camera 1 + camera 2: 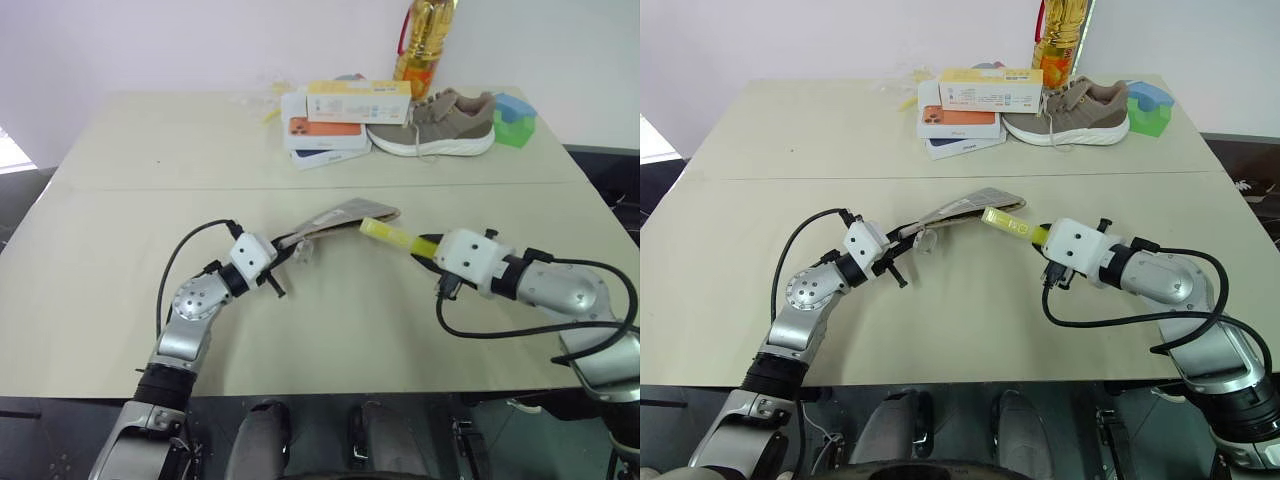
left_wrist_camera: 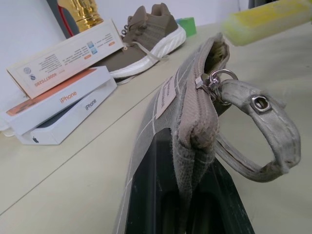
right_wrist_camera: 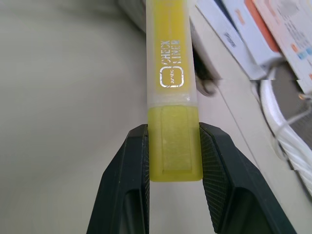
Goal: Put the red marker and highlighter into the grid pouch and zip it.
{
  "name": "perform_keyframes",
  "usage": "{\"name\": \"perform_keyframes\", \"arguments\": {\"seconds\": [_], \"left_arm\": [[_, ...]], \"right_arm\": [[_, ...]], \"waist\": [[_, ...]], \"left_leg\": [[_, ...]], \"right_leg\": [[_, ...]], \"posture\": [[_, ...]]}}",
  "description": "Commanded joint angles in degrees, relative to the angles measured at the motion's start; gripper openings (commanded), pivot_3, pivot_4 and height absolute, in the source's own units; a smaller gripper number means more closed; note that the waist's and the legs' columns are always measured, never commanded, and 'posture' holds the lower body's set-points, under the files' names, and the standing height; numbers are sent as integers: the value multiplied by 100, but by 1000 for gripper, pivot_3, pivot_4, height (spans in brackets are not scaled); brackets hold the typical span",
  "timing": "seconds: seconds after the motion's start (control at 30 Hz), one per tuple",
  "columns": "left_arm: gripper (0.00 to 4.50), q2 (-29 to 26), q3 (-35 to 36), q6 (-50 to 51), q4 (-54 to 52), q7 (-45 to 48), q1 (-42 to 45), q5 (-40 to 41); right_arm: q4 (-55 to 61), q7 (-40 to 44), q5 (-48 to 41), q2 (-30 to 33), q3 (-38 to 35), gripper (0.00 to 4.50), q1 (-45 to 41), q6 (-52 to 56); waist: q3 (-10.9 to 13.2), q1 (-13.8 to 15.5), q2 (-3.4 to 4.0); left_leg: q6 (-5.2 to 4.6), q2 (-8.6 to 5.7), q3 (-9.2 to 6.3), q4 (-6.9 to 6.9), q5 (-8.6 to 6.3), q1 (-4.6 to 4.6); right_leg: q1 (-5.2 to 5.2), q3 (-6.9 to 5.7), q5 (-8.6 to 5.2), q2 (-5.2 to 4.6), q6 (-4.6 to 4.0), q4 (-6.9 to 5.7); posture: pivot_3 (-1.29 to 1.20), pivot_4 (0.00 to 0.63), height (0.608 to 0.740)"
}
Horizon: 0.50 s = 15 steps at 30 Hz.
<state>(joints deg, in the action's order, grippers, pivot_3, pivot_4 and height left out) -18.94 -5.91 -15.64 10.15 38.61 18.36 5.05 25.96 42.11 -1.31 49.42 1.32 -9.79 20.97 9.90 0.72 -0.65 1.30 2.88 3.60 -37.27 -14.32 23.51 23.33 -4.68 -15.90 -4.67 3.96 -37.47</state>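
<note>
A: Status check. The left gripper point(image 1: 287, 251) is clamped tight on the closed end of the grid pouch point(image 1: 345, 217), holding it tilted up off the table point(image 1: 120, 300), with the open mouth facing the right arm.

B: And the right gripper point(image 1: 428, 252) pinches the tail end of the highlighter point(image 1: 395, 235); the jaws are partly closed around it, and its tip sits just beside the pouch mouth.

A: Correct. I'd judge that insertion is the step in hand. Align the highlighter with the pouch's long axis, enter between the zipper edges, and release only once most of the barrel is inside.

B: The red marker?

A: I can't spot it. Keep the left grip steady so the mouth doesn't sag shut
</note>
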Motion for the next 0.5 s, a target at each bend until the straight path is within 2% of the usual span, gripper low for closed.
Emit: {"name": "perform_keyframes", "arguments": {"seconds": [0.03,0.5], "left_arm": [[0,34,12,-70,-130,32,81,105],[0,-3,-27,-201,-306,312,-37,155]], "right_arm": [[201,-31,-26,-51,-141,863,-56,75],[36,-11,56,-126,-110,863,-134,333]], "waist": [[0,0,0],[0,1,0]], "left_leg": [[0,0,0,0,0,0],[0,0,0,-1,0,0]], "right_leg": [[0,0,0,0,0,0],[-1,0,0,1,0,0]], "posture": [[0,150,724],[0,150,724]]}}
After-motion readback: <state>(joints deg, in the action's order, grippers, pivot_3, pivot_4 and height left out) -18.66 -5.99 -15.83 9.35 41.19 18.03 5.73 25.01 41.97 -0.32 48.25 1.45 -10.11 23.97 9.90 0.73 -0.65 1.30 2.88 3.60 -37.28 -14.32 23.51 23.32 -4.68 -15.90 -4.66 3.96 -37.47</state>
